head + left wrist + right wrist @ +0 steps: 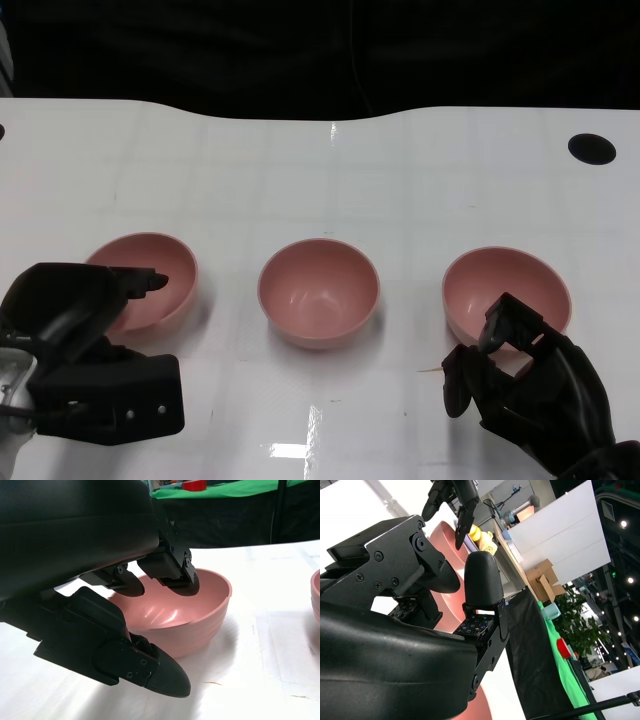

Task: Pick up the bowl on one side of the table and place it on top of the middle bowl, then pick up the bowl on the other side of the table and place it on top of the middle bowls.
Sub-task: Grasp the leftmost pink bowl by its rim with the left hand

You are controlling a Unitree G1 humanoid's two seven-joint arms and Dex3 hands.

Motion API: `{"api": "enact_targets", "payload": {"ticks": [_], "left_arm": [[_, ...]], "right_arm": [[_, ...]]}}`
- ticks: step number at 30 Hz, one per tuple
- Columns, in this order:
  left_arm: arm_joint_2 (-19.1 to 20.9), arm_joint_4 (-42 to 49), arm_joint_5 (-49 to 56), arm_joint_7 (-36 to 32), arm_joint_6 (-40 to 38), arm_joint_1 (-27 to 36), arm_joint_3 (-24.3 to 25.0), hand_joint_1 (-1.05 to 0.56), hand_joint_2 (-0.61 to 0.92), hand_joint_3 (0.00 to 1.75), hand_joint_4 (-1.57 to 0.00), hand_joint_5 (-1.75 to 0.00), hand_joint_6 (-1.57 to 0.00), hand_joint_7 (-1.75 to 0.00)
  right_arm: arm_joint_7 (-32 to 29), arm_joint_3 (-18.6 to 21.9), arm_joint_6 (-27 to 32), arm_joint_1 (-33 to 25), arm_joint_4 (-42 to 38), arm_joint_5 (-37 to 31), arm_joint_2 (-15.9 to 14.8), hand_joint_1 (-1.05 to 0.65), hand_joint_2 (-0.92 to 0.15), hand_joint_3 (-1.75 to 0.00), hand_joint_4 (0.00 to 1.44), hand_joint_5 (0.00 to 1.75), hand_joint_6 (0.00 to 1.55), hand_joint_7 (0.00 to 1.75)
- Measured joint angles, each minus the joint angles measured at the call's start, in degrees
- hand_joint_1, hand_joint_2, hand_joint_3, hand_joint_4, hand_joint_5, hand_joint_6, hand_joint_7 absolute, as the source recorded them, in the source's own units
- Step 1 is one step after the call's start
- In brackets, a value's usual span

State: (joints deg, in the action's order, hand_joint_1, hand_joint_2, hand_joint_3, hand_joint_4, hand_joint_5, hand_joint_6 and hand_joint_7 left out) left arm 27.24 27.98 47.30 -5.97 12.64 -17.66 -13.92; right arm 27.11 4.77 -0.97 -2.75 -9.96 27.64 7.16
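Status: nothing stacked yet. Three pink bowls sit separately in a row on the white bench. Landmark = middle bowl, empty. Left bowl and right bowl lie well apart to either side of it. Both lifts and both placements outstanding.

Left robot hand: spread, fingers over the left bowl's rim, thumb outside the wall; no firm grip evident. Right robot hand: fingers apart, holding nothing, just on the near side of the right bowl.

Bowls: smooth, glossy, prob. plastic, round, deep. Bench surface shiny, reflects lights.
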Motion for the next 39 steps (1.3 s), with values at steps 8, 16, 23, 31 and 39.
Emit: {"api": "enact_targets", "payload": {"ticks": [8, 16, 23, 31, 39], "left_arm": [[-0.7, 11.8, -1.9, -1.8, 3.2, -6.6, -3.7, -0.66, 0.92, 0.09, -0.62, -0.01, -0.76, -0.03], [-3.5, 24.2, -3.4, -2.2, 3.3, -13.1, -7.0, -0.31, 0.92, 0.12, -0.65, -0.01, -0.79, -0.01], [-5.3, 33.2, -6.4, -6.8, 5.1, -16.7, -7.6, -0.15, 0.92, 0.17, -0.70, -0.03, -0.85, -0.03], [-6.2, 38.2, -9.7, -14.8, 10.2, -17.2, -7.5, 0.04, 0.92, 0.27, -0.72, -1.66, -0.67, -1.53], [-4.8, 30.2, -11.2, -12.3, 10.5, -15.7, -7.6, 0.10, 0.92, 0.20, -0.62, -1.75, -0.54, -1.72]], "right_arm": [[-0.9, -0.2, 0.1, -0.2, 0.4, 0.0, 0.0, -0.01, -0.51, -1.29, 0.98, 1.75, 0.73, 1.70], [-0.9, -0.2, 0.1, -0.3, 0.4, 0.0, 0.0, -0.02, -0.50, -1.28, 0.98, 1.75, 0.72, 1.70], [-0.9, -0.2, 0.0, -0.4, 0.4, 0.0, 0.0, -0.01, -0.51, -1.28, 0.98, 1.75, 0.72, 1.71], [-1.0, -0.3, 0.0, -0.6, 0.6, -0.1, 0.0, 0.00, -0.53, -1.28, 0.98, 1.75, 0.71, 1.72], [-1.0, -0.2, 0.0, -0.7, 0.7, -0.1, 0.0, -0.01, -0.51, -1.27, 0.97, 1.75, 0.71, 1.72]]}}
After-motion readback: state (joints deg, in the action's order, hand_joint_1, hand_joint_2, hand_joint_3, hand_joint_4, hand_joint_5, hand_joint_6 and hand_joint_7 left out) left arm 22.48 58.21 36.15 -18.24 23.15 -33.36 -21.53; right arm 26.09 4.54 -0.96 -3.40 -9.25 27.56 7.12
